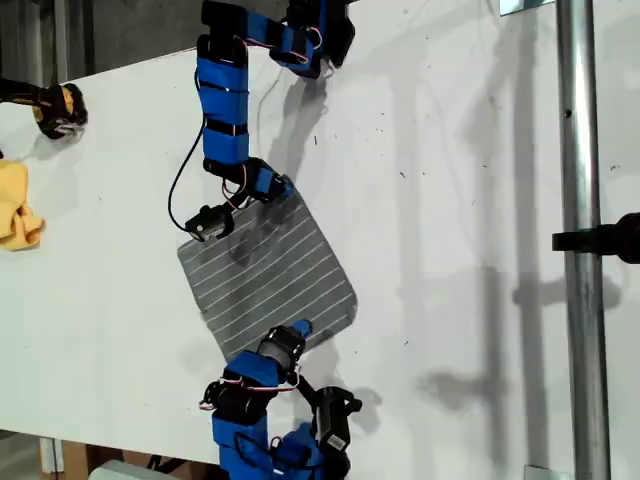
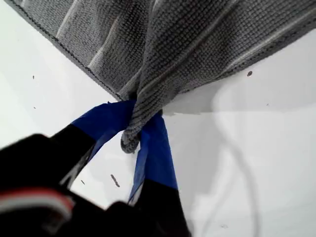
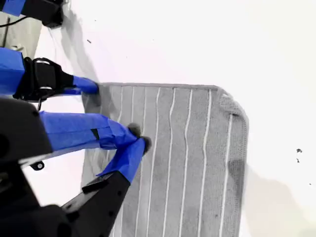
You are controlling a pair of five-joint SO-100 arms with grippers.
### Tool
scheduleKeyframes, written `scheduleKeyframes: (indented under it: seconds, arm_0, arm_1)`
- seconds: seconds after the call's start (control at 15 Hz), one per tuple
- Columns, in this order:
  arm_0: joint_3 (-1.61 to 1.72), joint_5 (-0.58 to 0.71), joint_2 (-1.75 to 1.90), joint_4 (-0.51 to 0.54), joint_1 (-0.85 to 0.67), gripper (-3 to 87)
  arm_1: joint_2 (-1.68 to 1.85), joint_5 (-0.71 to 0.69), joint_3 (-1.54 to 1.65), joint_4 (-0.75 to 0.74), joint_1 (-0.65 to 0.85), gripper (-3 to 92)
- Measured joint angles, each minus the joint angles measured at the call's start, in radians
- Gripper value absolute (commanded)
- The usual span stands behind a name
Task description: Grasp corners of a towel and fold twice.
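Note:
The grey white-striped towel (image 1: 270,270) lies flat on the white table, turned like a diamond. My first gripper (image 1: 283,192) reaches in from the far arm and is shut on the towel's top corner. In the first wrist view the bunched corner (image 2: 129,140) sits pinched in that gripper (image 2: 140,126). My second gripper (image 1: 298,332), on the near arm, is at the towel's near edge. In the second wrist view its tips (image 3: 139,139) meet above the striped towel (image 3: 187,163). No cloth is seen raised there. The first gripper (image 3: 91,88) also shows at the far corner.
A yellow cloth (image 1: 18,205) lies at the exterior view's left edge, with a black-and-yellow object (image 1: 60,108) behind it. A metal pole (image 1: 580,240) with a black clamp (image 1: 605,240) runs down the exterior view's right. The table's near edge passes under the second arm's base.

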Motion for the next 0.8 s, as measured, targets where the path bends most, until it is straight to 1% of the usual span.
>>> scheduleKeyframes:
  seconds: [0.07,0.2,0.33,0.53,0.67,0.8]
  arm_0:
    - [0.000,-0.005,0.005,0.012,0.000,17.5]
    - [0.014,-0.014,0.032,0.028,0.002,26.4]
    - [0.017,-0.035,0.044,0.054,-0.008,33.3]
    - [0.023,-0.052,0.044,0.087,-0.008,34.4]
    - [0.069,-0.074,0.041,0.072,-0.011,33.5]
    - [0.140,-0.104,0.025,0.018,-0.012,33.0]
  arm_1:
    - [0.000,0.000,0.000,0.000,0.000,-0.2]
    - [0.000,0.000,0.000,0.000,0.000,-0.2]
    - [0.000,0.000,0.000,0.000,0.000,-0.2]
    - [0.000,0.000,0.000,0.000,0.000,-0.2]
    - [0.000,0.000,0.000,0.000,0.000,-0.2]
    - [0.000,0.000,0.000,0.000,0.000,-0.2]
